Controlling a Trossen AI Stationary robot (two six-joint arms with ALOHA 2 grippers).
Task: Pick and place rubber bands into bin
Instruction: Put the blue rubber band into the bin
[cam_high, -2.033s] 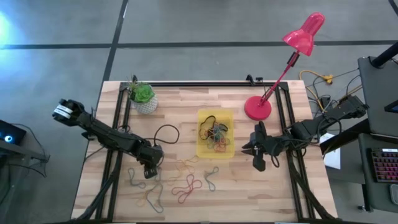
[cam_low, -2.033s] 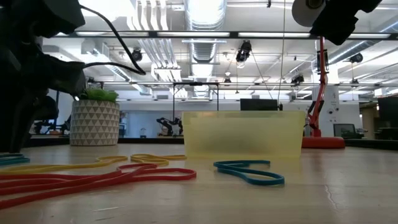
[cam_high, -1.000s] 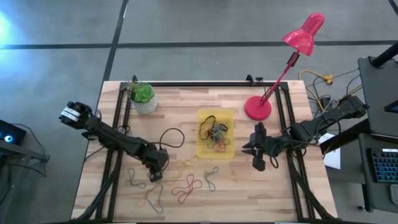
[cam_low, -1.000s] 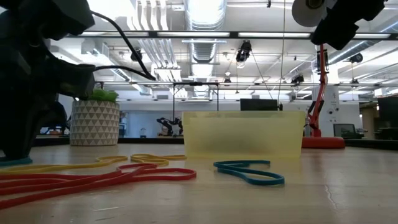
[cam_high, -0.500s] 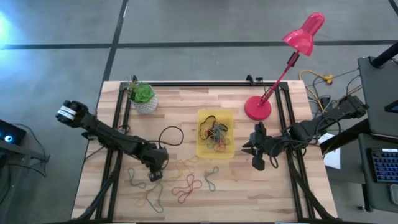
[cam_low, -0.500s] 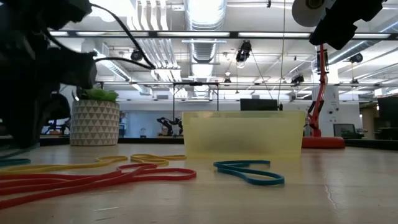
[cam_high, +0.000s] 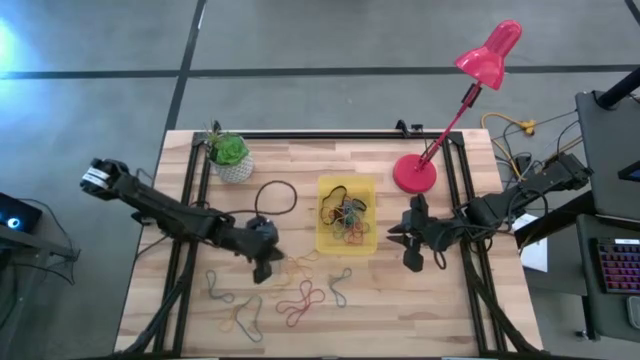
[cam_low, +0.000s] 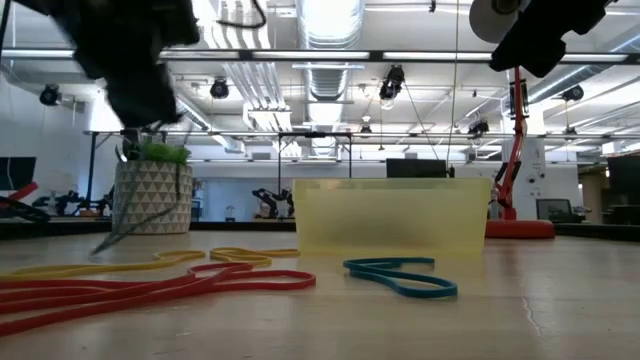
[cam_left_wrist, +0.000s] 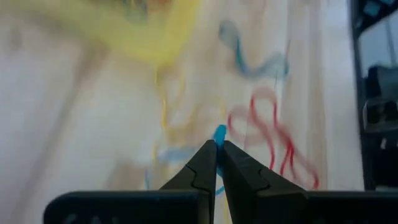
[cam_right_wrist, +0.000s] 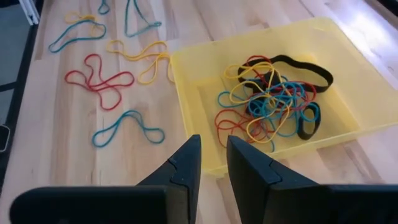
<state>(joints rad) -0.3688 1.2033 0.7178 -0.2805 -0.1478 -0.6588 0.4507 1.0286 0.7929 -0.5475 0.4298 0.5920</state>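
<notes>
My left gripper (cam_high: 266, 268) hovers above the loose rubber bands near the table's middle, shut on a blue rubber band (cam_left_wrist: 220, 131) that trails below it (cam_low: 135, 222). Red (cam_high: 300, 300), yellow (cam_high: 295, 268) and blue (cam_high: 340, 285) rubber bands lie flat on the wood. The yellow bin (cam_high: 322, 240) rests on the table's middle and holds a tangle of bands (cam_right_wrist: 267, 93). To the bin's right my right gripper (cam_right_wrist: 214, 155) waits above the table, nearly closed, nothing between its fingers. My left gripper pinches a bit of the blue rubber band (cam_left_wrist: 220, 131) between its two fingertips. The fingers slant down toward the table's right. The band (cam_low: 135, 222) hangs slack below the fingers; whether its lower end (cam_low: 98, 248) touches the table, I cannot tell.
A white pot with a green plant (cam_high: 230, 155) stands at the far left. A red desk lamp (cam_high: 415, 172) stands on its base at the far right. A black cable loop (cam_high: 275, 195) lies left of the bin. Bare wood shows right of the bin.
My left gripper has risen from the table and moved a little toward the bin, tipping from steeply down to a shallower slant, having closed. The blue band that lay at the table's left has come up with it and now hangs below it.
</notes>
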